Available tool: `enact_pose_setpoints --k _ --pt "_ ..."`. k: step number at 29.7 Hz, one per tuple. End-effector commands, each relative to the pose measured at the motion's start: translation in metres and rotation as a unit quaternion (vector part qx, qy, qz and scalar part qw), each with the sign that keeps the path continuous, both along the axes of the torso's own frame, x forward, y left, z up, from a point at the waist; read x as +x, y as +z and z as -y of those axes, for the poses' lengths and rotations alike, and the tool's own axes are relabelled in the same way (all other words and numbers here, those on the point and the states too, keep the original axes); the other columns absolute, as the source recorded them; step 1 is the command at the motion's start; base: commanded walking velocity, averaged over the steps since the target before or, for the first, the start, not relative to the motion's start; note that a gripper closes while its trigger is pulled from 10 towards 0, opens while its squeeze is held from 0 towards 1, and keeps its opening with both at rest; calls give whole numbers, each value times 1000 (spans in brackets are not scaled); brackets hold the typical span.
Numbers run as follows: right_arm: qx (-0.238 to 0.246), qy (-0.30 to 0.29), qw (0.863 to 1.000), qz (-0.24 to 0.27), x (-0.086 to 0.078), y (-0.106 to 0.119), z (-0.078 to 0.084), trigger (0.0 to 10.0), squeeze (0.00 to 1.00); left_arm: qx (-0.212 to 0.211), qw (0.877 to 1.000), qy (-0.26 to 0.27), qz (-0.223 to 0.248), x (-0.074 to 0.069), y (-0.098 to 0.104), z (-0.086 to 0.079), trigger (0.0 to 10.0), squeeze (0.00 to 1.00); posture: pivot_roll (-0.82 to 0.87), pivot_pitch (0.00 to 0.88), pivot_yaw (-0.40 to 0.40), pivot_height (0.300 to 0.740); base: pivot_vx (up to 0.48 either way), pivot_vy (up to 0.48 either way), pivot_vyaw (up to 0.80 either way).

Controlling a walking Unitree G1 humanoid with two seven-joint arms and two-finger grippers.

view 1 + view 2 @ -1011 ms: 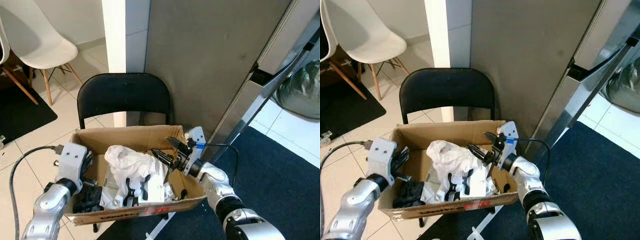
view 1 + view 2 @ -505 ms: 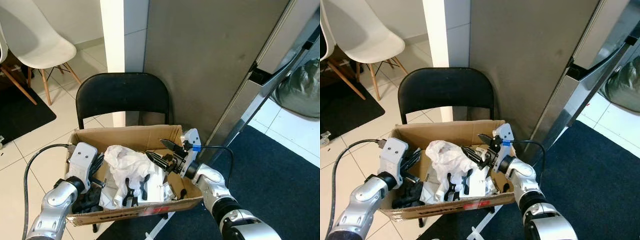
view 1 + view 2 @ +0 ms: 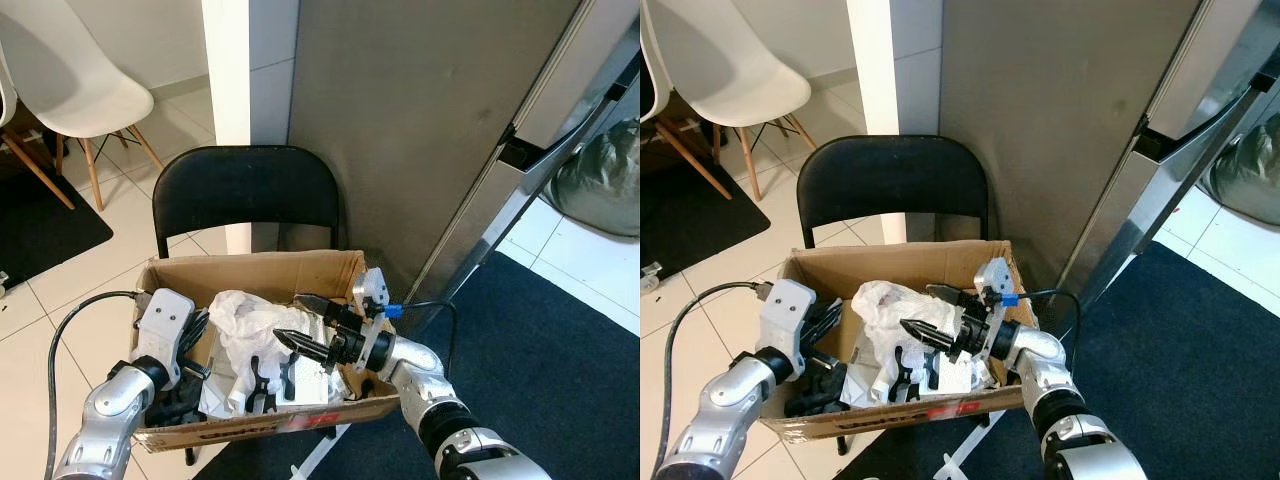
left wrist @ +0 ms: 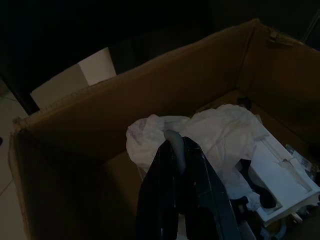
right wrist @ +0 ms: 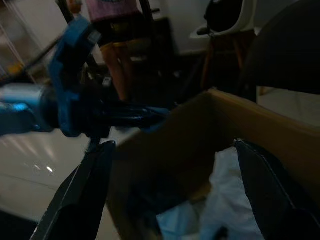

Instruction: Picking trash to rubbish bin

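Note:
A cardboard box [image 3: 250, 268] sits on a black folding chair [image 3: 245, 190]. Inside lie crumpled white trash [image 3: 250, 315] and a white block [image 3: 310, 380] with black pieces on it. My right gripper [image 3: 290, 320] reaches in from the box's right side and hangs open just above the white trash; its fingers [image 5: 85, 195] stand wide apart in the right wrist view. My left gripper [image 3: 193, 345] is inside the box's left end, beside the trash. In the left wrist view its fingers [image 4: 182, 200] lie together, shut, pointing at the crumpled white trash [image 4: 210, 135].
A white chair [image 3: 70, 85] and a dark rug [image 3: 40, 225] are at the back left. A white pillar [image 3: 225, 70] and a grey panel [image 3: 420, 110] rise behind the chair. Blue carpet [image 3: 560, 370] lies right. A person's legs [image 5: 120, 55] show beyond the box.
My right gripper has moved left, further over the white trash. My left gripper went from the box's outer left edge into the box, then stayed.

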State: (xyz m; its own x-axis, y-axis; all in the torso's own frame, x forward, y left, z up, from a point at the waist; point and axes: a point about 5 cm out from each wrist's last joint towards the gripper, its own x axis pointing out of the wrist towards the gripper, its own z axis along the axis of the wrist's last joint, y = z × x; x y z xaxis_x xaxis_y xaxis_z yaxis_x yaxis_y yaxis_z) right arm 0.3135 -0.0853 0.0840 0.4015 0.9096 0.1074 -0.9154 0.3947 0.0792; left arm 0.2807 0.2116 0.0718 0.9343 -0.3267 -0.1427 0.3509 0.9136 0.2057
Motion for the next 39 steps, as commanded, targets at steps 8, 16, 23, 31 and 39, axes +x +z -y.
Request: enact_pose_setpoints --k 8,16,23,31,39 --pt "-24 -23 999 20 -3 -5 2 10000 0 2 1000 -9 -9 -2 -4 0 10000 0 66 113 -83 740 0 0 0" --pt "-30 -26 999 22 -3 -6 2 10000 0 -12 1000 0 -9 -1 -4 -2 10000 1000 68 109 -83 740 0 0 0" --pt "-32 -27 999 20 -2 -7 2 10000 0 -16 1000 3 -2 0 -1 -3 10000 1000 69 113 -85 740 0 0 0" --pt "-33 -27 999 19 -2 -7 2 10000 0 -23 1000 1 3 1 1 -3 10000 1000 69 115 -82 740 0 0 0" --pt "-43 -72 996 -13 3 -11 10 10000 0 -91 994 -23 54 3 23 11 10000 1000 60 116 -78 740 0 0 0"
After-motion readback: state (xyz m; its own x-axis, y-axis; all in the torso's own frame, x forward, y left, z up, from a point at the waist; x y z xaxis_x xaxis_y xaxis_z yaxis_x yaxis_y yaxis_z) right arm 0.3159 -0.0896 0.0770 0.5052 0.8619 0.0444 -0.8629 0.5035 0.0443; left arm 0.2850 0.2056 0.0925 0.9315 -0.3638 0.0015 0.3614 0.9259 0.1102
